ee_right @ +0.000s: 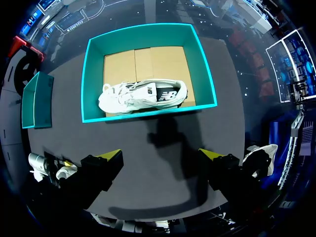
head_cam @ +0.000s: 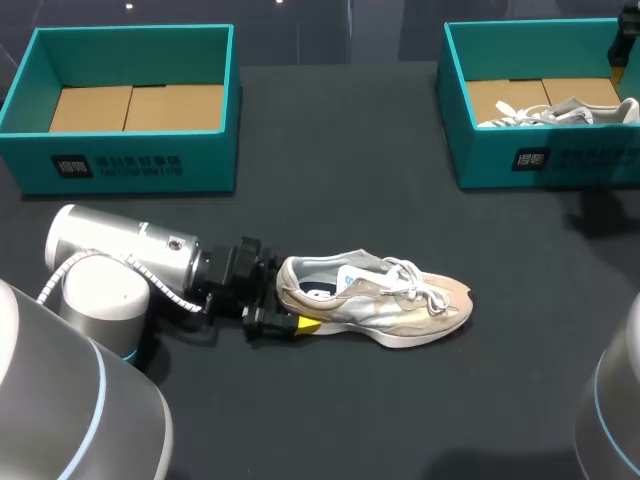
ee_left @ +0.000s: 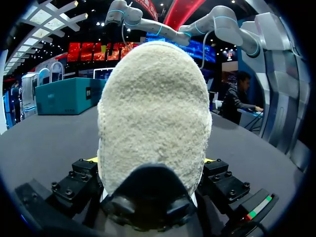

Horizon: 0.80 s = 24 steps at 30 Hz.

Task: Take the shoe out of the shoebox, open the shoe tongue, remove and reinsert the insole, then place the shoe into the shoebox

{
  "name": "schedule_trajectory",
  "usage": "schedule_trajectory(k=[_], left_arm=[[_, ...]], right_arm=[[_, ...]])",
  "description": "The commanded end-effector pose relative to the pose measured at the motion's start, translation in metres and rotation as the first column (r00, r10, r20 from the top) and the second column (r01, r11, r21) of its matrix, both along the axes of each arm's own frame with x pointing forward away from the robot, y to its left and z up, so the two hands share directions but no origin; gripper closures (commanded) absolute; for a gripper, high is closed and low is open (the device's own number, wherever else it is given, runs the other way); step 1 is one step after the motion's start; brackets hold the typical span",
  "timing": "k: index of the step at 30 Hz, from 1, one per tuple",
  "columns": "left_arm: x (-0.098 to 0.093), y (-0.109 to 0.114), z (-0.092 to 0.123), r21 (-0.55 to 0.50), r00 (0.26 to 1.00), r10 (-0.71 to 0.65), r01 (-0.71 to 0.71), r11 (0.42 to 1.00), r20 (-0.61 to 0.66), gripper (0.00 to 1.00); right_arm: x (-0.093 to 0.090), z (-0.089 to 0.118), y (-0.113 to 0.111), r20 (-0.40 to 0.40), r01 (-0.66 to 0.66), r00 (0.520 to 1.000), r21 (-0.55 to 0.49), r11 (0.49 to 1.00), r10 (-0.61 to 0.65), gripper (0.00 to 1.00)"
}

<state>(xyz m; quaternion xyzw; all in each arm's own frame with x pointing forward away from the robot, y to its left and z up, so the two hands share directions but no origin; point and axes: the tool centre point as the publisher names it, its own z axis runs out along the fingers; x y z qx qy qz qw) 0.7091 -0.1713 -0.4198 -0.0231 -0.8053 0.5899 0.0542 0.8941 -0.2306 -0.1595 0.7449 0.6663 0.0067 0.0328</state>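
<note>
On the dark table [head_cam: 330,200], near the middle: one beige shoe [head_cam: 375,300], lying on its sole, toe toward the right arm's side, heel toward the left arm. The upper is beige and silver-grey with a white sole edge and loose white laces. The collar gapes, showing a pale lining. In the left wrist view the heel is a cream, fuzzy rounded panel over a black tab.

Left arm: low over the table, coming in level from the left. The left gripper [head_cam: 288,300] pinches the heel, one finger on each side.

Right arm: raised above the far right shoebox [ee_right: 148,28]. The right gripper [ee_right: 160,154] points straight down with its fingers spread wide and nothing between them.

Right shoebox: teal with a cardboard floor, holding one white shoe [ee_right: 143,96] on its sole.

Left shoebox [head_cam: 130,160]: teal, far left, with its cardboard floor bare.
</note>
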Motion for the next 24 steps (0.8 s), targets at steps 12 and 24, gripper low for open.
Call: schedule_trajectory(k=[12, 24], left_arm=[[-0.001, 0.001, -0.003, -0.001, 1.000, 0.001, -0.001, 1.000, 0.000, 1.00], [-0.001, 0.001, -0.003, -0.001, 1.000, 0.001, -0.001, 1.000, 0.000, 1.00]], right_arm=[[0.000, 0.000, 0.000, 0.000, 0.001, 1.000, -0.001, 1.000, -0.001, 0.00], [-0.018, -0.006, 0.019, 0.002, -0.004, 1.000, 0.008, 1.000, 0.004, 0.00]])
